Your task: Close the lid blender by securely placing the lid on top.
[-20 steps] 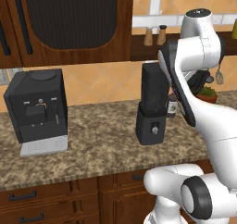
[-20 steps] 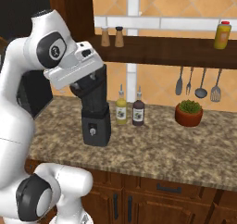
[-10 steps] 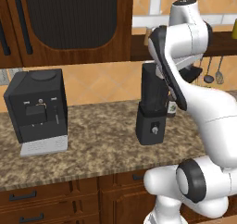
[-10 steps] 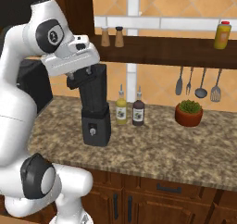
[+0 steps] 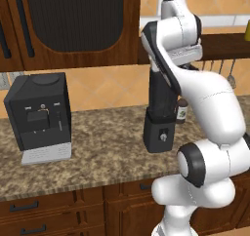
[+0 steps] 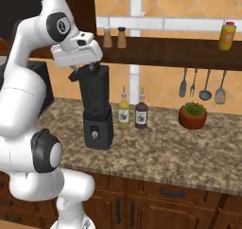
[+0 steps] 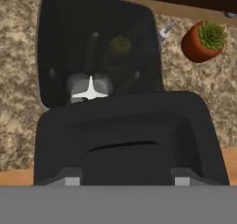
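Observation:
The tall black blender (image 5: 160,114) (image 6: 97,110) stands on the granite counter, its knob facing the front edge. Down in the hand view, the jar's open mouth (image 7: 92,47) shows the blades at its bottom. The black lid (image 7: 132,135) sits close under the camera, overlapping the near side of that mouth, its handle between the fingertips. My gripper (image 6: 86,71) hangs level right over the jar's top, shut on the lid, which is offset toward the near rim.
A boxy black coffee machine (image 5: 39,112) stands at the counter's left. Right of the blender are two bottles (image 6: 124,112) (image 6: 141,112) and a potted plant (image 6: 193,117) (image 7: 203,40). Utensils (image 6: 201,83) hang under a shelf holding shakers (image 6: 113,36).
The hand has risen from a tilt beside the jar's upper part and levelled out over the jar's top. The blender has stayed in place.

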Motion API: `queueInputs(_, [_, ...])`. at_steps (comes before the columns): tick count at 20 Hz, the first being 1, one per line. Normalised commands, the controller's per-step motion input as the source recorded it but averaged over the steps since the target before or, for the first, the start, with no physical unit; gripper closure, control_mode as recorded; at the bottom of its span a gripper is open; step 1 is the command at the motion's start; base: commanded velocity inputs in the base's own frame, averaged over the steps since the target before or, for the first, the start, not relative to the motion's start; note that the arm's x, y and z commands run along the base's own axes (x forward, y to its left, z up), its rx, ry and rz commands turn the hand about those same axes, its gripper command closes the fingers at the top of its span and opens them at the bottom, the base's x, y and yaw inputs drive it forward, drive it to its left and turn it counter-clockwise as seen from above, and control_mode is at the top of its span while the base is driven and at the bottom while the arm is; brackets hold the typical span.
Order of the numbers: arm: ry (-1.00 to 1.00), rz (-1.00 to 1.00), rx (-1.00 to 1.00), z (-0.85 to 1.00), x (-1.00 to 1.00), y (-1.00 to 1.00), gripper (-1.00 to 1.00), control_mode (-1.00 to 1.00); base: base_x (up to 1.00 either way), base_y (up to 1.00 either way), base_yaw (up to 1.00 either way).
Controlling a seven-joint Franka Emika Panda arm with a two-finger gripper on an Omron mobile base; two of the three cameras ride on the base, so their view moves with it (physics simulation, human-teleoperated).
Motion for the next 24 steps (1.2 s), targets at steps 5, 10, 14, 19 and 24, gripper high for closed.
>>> queueInputs(5, [0.00, -0.29, 0.10, -0.17, 0.39, 0.00, 1.00, -1.00, 0.00, 0.00, 0.00])
queueInputs(10, [0.00, -0.24, 0.10, -0.07, 0.25, 0.00, 1.00, -1.00, 0.00, 0.00, 0.00])
queueInputs(14, [-0.06, -0.11, 0.05, -0.22, 0.12, -0.02, 1.00, -1.00, 0.00, 0.00, 0.00])
queueInputs(19, [-0.17, 0.04, 0.00, -0.24, 0.21, -0.03, 1.00, -1.00, 0.00, 0.00, 0.00])
queueInputs(24, [-0.17, 0.17, 0.00, -0.14, 0.31, -0.01, 1.00, -1.00, 0.00, 0.00, 0.00])
